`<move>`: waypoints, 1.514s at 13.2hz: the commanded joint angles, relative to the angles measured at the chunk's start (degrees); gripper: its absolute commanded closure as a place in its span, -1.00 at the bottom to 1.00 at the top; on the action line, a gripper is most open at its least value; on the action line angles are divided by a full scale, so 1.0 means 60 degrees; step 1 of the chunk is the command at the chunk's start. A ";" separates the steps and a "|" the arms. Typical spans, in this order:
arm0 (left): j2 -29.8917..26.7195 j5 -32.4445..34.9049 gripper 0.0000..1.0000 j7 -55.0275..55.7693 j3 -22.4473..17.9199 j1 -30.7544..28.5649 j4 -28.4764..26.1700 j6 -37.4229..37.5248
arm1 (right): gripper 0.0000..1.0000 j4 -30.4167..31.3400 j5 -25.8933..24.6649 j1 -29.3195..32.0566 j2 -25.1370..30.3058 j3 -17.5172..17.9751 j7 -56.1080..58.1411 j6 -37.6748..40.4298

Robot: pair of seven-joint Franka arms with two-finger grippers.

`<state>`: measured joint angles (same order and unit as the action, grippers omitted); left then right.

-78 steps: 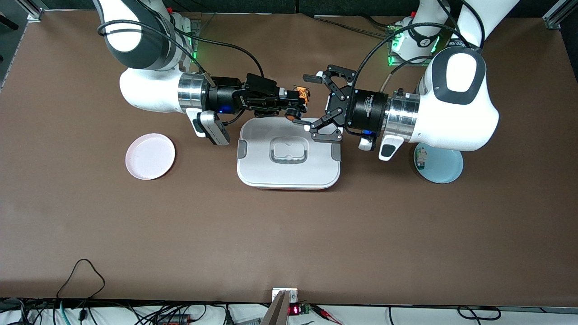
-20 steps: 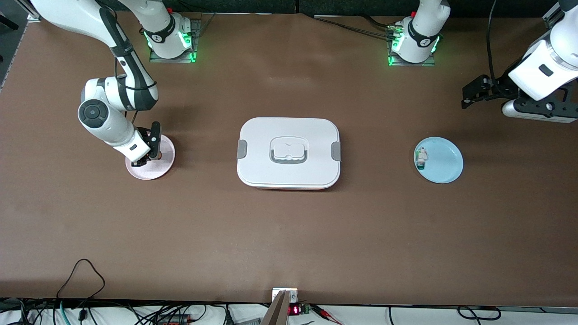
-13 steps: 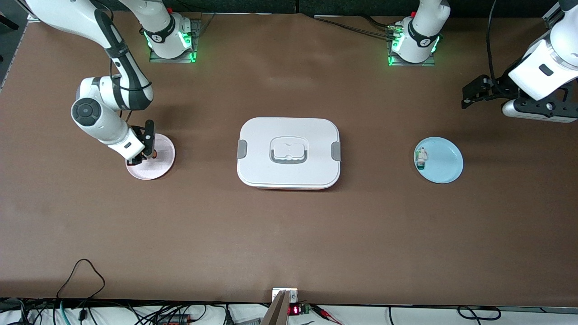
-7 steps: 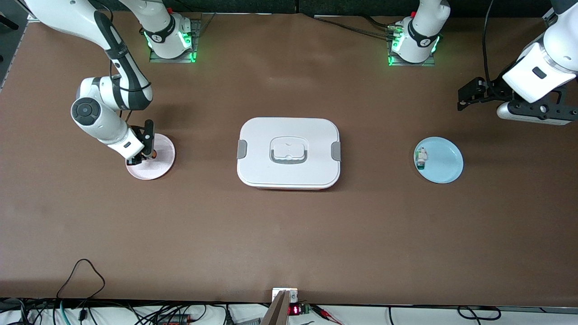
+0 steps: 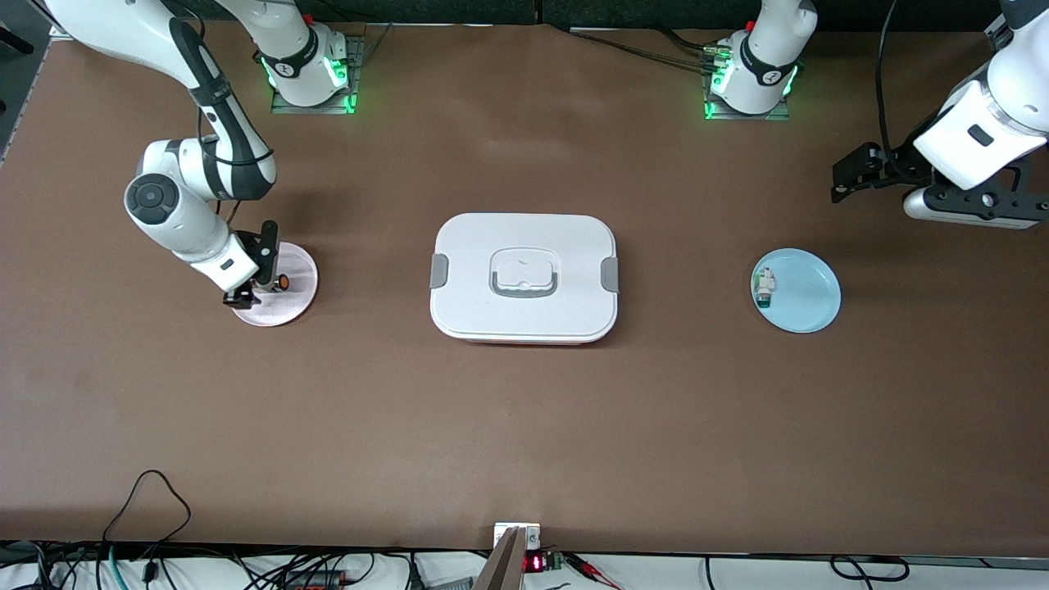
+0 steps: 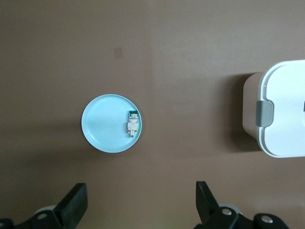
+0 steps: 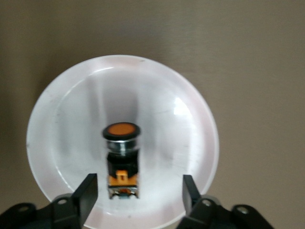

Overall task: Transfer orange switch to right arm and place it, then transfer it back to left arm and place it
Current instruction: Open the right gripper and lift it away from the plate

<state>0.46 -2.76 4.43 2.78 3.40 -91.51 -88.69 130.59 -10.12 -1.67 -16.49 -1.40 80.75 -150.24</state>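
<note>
The orange switch [image 7: 121, 160] lies on its side on the pink plate [image 7: 62, 119], its round orange-faced end pointing away from my wrist. My right gripper [image 7: 139, 195] hangs just above it, open, one finger to each side and neither touching it. From the front the switch [image 5: 281, 281] shows on the pink plate [image 5: 287, 305] beside the right gripper [image 5: 254, 274]. The white box [image 5: 524, 279] stands closed at mid-table. My left gripper [image 5: 852, 168] waits open in the air at the left arm's end, with nothing in it.
A blue plate [image 5: 807, 295] holding a small white-and-green component [image 5: 764, 288] sits between the box and the left arm's end; the left wrist view shows that plate [image 6: 105, 124], the component [image 6: 133, 124] and a box corner [image 6: 281, 114]. Cables lie along the front edge.
My right gripper has opened and let go of the orange switch, which now rests on the pink plate; the hand has moved across and down. The left arm moved well across and slightly down.
</note>
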 commanded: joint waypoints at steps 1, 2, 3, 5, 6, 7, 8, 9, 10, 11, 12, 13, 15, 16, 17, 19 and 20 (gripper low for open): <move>0.0143 0.0109 -1.00 0.0449 -0.0111 -0.0025 0.0223 0.0059 | -1.00 -0.0537 0.0337 -0.0029 0.0519 0.0058 -0.1380 0.0443; 0.0143 0.0123 -1.00 0.0419 -0.0111 -0.0040 0.0237 0.0059 | -1.00 -0.0932 0.0426 -0.0088 0.0608 0.0058 -0.2099 0.0808; 0.0143 0.0196 -1.00 0.0419 -0.0053 -0.0025 0.0223 0.0117 | -1.00 -0.1443 0.0485 -0.0161 0.0623 0.0058 -0.2686 0.1421; 0.0143 0.0226 -1.00 0.0172 0.0006 0.0019 0.0237 0.0162 | -1.00 -0.2542 0.0893 -0.0205 0.0624 0.0058 -0.3946 0.2856; 0.0128 0.0299 -1.00 0.0141 0.0006 0.0019 0.0237 0.0162 | -1.00 -0.2924 0.1375 -0.0176 0.0624 0.0058 -0.4561 0.3341; 0.0143 0.0357 -1.00 0.0141 -0.0009 0.0004 0.0237 0.0176 | -1.00 -0.3261 0.2104 -0.0176 0.0624 0.0043 -0.5263 0.3752; 0.0143 0.0358 -1.00 0.0141 -0.0023 -0.0025 0.0237 0.0191 | -1.00 -0.3526 0.2764 -0.0161 0.0624 0.0029 -0.5879 0.4119; 0.0143 0.0358 -1.00 0.0155 -0.0038 -0.0025 0.0237 0.0264 | -1.00 -0.3847 0.3293 -0.0161 0.0624 -0.0001 -0.6552 0.4557; 0.0143 0.0372 -1.00 0.0170 -0.0038 -0.0025 0.0237 0.0294 | -1.00 -0.4199 0.3516 -0.0161 0.0624 -0.0001 -0.7168 0.4910; 0.0143 0.0445 -1.00 0.0141 -0.0023 -0.0025 0.0237 0.0294 | -1.00 -0.4623 0.3591 -0.0147 0.0624 -0.0030 -0.8073 0.5305; 0.0143 0.0489 -1.00 0.0141 -0.0023 -0.0025 0.0237 0.0294 | -1.00 -0.5004 0.3606 -0.0132 0.0624 -0.0030 -0.8895 0.5802; 0.0157 0.0490 -1.00 0.0141 -0.0038 -0.0025 0.0252 0.0279 | -1.00 -0.5530 0.3606 -0.0147 0.0624 -0.0016 -0.9657 0.6532; 0.0172 0.0504 -1.00 0.0155 -0.0038 -0.0010 0.0281 0.0265 | -1.00 -0.6337 0.3446 -0.0176 0.0580 -0.0001 -1.0947 0.7720; 0.0172 0.0490 -1.00 0.0156 -0.0038 -0.0010 0.0281 0.0250 | -1.00 -0.6732 0.3387 -0.0176 0.0594 0.0028 -1.1766 0.8378; 0.0172 0.0475 -1.00 0.0156 -0.0038 -0.0025 0.0281 0.0250 | -1.00 -0.7171 0.3328 -0.0219 0.0609 0.0028 -1.2267 0.9052; 0.0172 0.0475 -1.00 0.0228 -0.0053 -0.0011 0.0296 0.0250 | -1.00 -0.7978 0.2774 -0.0249 0.0623 -0.0001 -1.2374 1.0473; 0.0172 0.0475 -1.00 0.0258 -0.0038 -0.0010 0.0296 0.0250 | -1.00 -0.8359 0.2510 -0.0249 0.0624 -0.0015 -1.2404 1.1074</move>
<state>0.67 -1.64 6.08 2.45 3.23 -91.49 -88.14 85.56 7.63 -2.92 -12.05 -1.26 8.20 -90.21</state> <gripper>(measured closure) 0.000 0.000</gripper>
